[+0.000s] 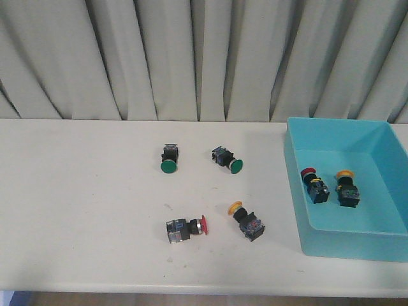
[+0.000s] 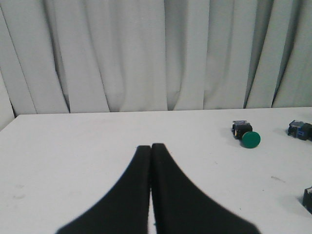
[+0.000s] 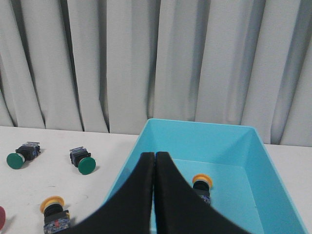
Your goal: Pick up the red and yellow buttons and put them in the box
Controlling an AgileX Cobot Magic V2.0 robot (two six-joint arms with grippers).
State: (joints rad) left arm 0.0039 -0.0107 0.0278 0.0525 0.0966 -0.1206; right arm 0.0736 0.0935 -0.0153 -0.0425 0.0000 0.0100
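Observation:
A red button (image 1: 186, 228) lies on its side near the table's front middle, and a yellow button (image 1: 247, 220) (image 3: 53, 212) lies just right of it. The turquoise box (image 1: 299, 191) (image 3: 219, 131) stands at the right and holds a red button (image 1: 315, 183) and a yellow button (image 1: 347, 189) (image 3: 202, 184). My left gripper (image 2: 150, 146) is shut and empty, over bare table to the left of the buttons. My right gripper (image 3: 154, 155) is shut and empty, in front of the box's left wall. Neither gripper shows in the front view.
Two green buttons (image 1: 168, 158) (image 1: 228, 159) lie behind the loose red and yellow ones; they show as well in the right wrist view (image 3: 21, 155) (image 3: 82, 161) and one in the left wrist view (image 2: 245, 134). A grey curtain (image 1: 191, 57) hangs behind the table.

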